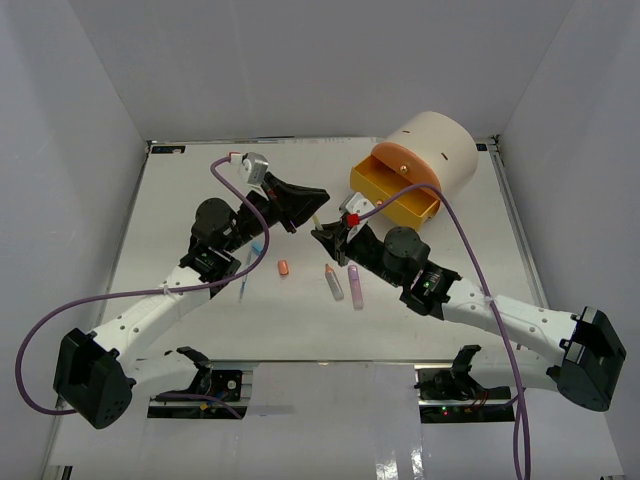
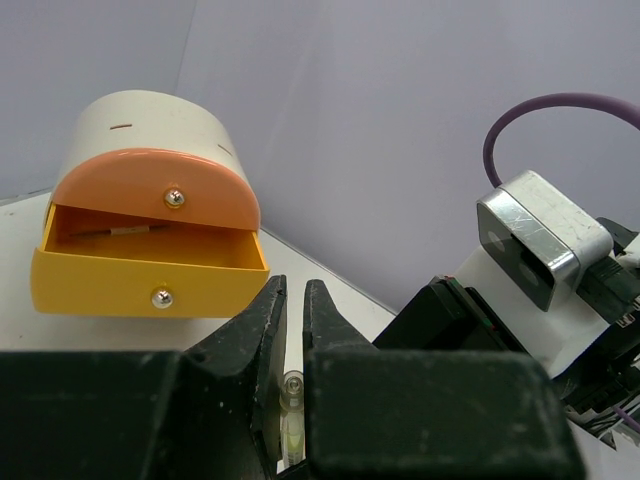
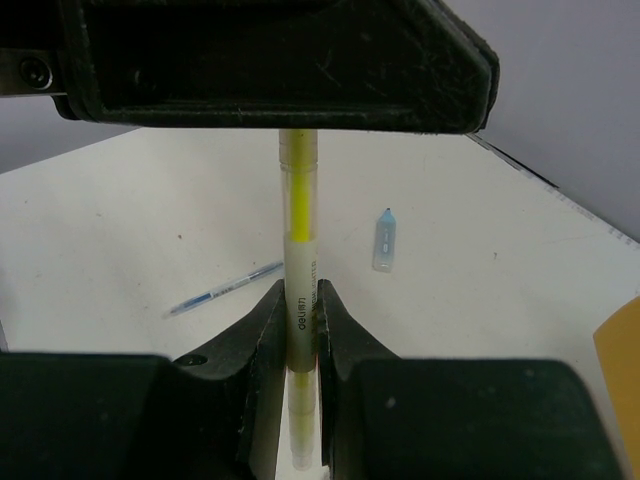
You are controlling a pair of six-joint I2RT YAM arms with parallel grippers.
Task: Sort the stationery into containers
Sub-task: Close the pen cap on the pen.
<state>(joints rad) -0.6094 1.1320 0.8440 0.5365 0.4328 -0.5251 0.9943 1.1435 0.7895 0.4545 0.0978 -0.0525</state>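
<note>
A yellow highlighter (image 3: 300, 250) is pinched at both ends. My right gripper (image 3: 300, 295) is shut on its labelled barrel. My left gripper (image 2: 295, 290) is shut on its clear capped end (image 2: 290, 400). From above, the two grippers (image 1: 308, 212) (image 1: 326, 232) meet tip to tip just left of the containers, a cream cylinder (image 1: 445, 140). Its yellow drawer (image 1: 395, 195) is pulled open and holds a thin pen-like item in the left wrist view (image 2: 140, 295). The orange drawer (image 2: 150, 185) above it is closed.
Loose stationery lies on the white table between the arms: a blue pen (image 1: 248, 268), an orange cap (image 1: 284, 267), an orange-tipped marker (image 1: 333, 282) and a purple marker (image 1: 355, 285). A pale blue cap (image 3: 385, 240) lies beyond the blue pen (image 3: 225, 288). White walls surround the table.
</note>
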